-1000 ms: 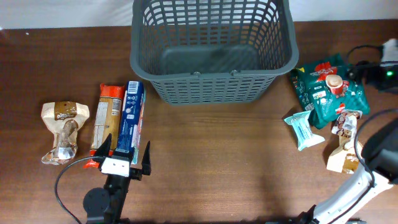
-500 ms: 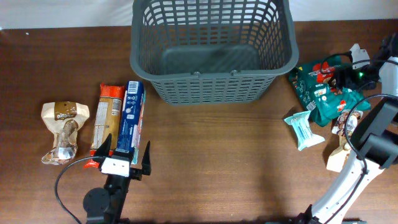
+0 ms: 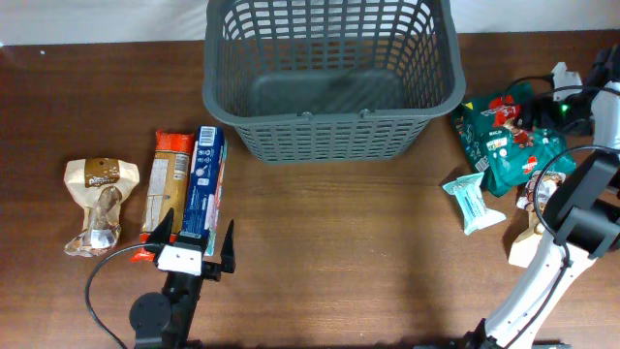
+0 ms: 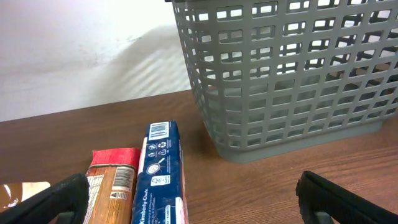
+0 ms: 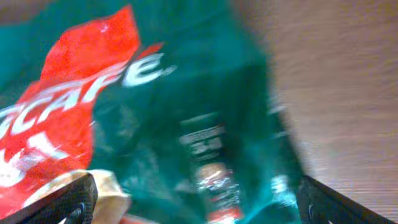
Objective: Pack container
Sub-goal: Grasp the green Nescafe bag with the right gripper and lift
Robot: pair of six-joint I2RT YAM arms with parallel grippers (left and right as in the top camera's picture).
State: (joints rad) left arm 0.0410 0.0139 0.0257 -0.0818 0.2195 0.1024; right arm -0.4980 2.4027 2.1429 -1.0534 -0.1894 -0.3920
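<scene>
The dark grey slotted container [image 3: 329, 103] stands at the back middle and looks empty; its wall shows in the left wrist view [image 4: 286, 81]. My left gripper [image 3: 199, 254] [image 4: 193, 210] is open and empty, at the near end of a blue packet [image 3: 201, 186] [image 4: 159, 177] and an orange packet [image 3: 167, 189] [image 4: 113, 185]. My right gripper [image 3: 549, 113] [image 5: 199, 202] is open, low over the green Nescafe packet [image 3: 504, 141] [image 5: 155, 124]. That view is blurred, and nothing is between its fingers.
A beige snack bag [image 3: 97, 202] lies at the far left. A light blue packet [image 3: 474, 202] and a beige and white packet [image 3: 536, 233] lie near the green one. The right arm [image 3: 557, 262] rises from the front right corner.
My right gripper has swung in from the right table edge over the green packet and come down lower. The left arm and the packets on the left have not moved.
</scene>
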